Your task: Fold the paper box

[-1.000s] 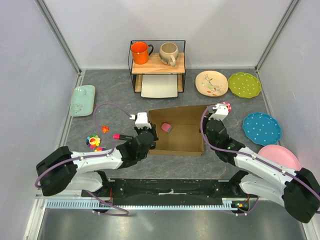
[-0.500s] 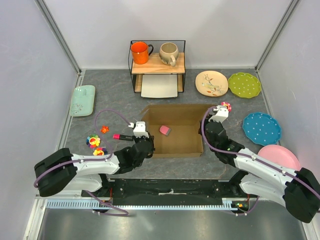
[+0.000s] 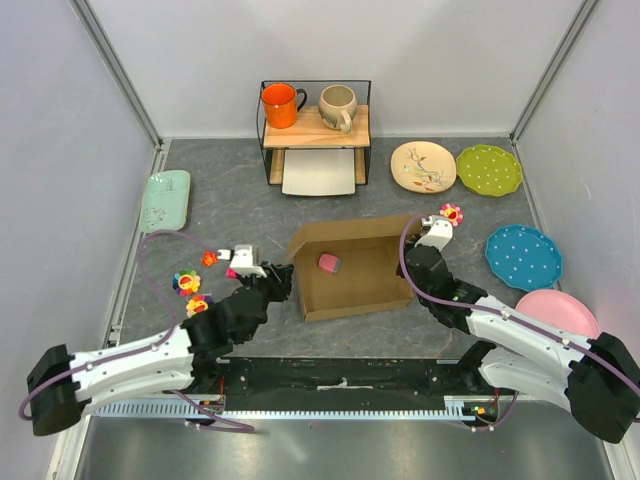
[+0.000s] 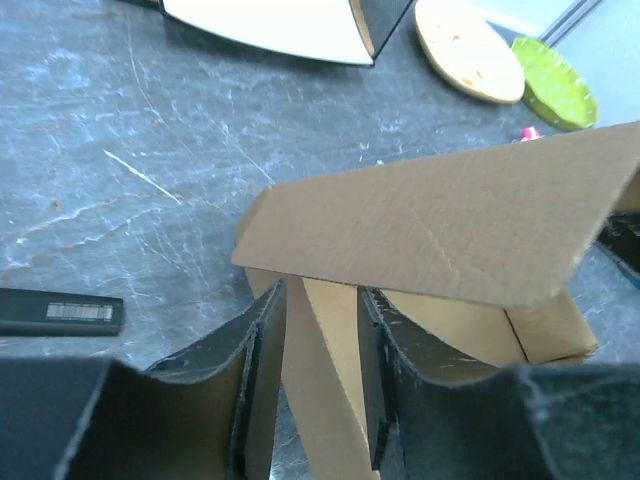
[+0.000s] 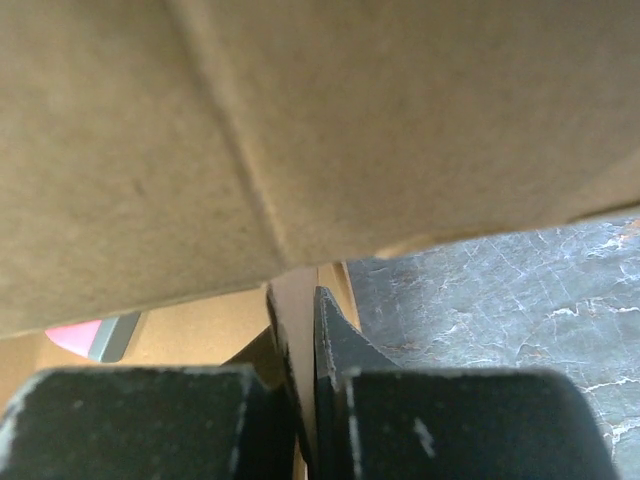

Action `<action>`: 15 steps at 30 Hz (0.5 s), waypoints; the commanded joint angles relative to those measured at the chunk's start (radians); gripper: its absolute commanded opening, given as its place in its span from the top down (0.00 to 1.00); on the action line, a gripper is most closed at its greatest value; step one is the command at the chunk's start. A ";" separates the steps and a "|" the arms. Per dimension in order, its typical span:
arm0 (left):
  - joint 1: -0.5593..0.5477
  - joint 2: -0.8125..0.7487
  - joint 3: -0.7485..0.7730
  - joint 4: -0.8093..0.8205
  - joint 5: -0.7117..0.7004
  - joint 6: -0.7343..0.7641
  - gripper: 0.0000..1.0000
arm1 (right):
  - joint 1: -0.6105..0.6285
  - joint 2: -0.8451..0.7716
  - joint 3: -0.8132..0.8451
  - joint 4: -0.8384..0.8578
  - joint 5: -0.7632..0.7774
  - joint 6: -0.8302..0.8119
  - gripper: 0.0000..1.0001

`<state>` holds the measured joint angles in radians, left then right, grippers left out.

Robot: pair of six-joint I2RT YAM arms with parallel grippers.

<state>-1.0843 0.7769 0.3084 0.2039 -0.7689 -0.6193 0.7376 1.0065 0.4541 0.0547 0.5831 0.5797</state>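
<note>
From my feed, the left hand is at the left wall of the paper box. Its fingers are parted with no cardboard between them, so I wouldn't call that a grip. The box sits around the middle of the surface, twisted out of square with the edges, open side up, with a small pink block inside. The right hand is pinched tight on the box's thin right wall.
</note>
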 commanded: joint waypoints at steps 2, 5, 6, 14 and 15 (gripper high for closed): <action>-0.005 -0.197 -0.043 -0.103 -0.064 0.116 0.55 | 0.003 0.026 -0.006 -0.174 -0.048 0.012 0.94; -0.005 -0.275 -0.074 -0.092 -0.029 0.159 0.52 | 0.006 0.030 0.004 -0.170 -0.051 0.012 0.94; -0.005 -0.295 -0.080 -0.087 -0.012 0.168 0.52 | 0.006 0.030 0.008 -0.171 -0.049 0.011 0.94; -0.005 -0.272 -0.078 0.022 0.080 0.406 0.32 | 0.009 0.026 0.041 -0.196 -0.049 -0.009 0.93; -0.005 -0.263 -0.077 0.044 0.109 0.421 0.31 | 0.009 0.024 0.043 -0.199 -0.049 -0.011 0.93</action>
<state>-1.0843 0.4919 0.2123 0.1406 -0.7303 -0.3653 0.7380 1.0138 0.4850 0.0120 0.5785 0.5781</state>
